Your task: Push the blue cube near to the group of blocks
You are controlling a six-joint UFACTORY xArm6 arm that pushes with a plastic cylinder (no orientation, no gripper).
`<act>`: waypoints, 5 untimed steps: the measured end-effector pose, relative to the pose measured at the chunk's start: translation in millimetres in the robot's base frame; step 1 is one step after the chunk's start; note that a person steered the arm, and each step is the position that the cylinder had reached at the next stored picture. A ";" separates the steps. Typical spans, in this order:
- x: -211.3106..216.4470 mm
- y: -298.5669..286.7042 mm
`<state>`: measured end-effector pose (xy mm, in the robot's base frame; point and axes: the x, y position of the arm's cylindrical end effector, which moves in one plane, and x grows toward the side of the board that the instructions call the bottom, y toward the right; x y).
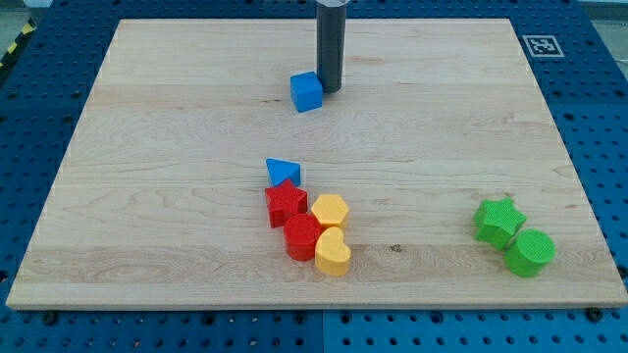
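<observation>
The blue cube (306, 91) sits on the wooden board (147, 196) near the view's top centre. My tip (330, 90) stands just to the cube's right, touching or nearly touching it. Lower down, at the view's centre bottom, is a group of blocks: a blue triangle (283, 172), a red star-like block (286, 204), a red cylinder (302, 237), a yellow hexagon (331, 210) and a yellow heart (333, 253). The blue cube lies well above this group.
A green star (498, 219) and a green cylinder (530, 252) sit together at the view's bottom right. A black-and-white marker (540, 45) is at the board's top right corner. Blue pegboard (39, 118) surrounds the board.
</observation>
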<state>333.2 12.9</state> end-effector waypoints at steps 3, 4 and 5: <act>15.0 -20.2; 40.3 -20.2; 42.6 -28.7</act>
<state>375.8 -15.9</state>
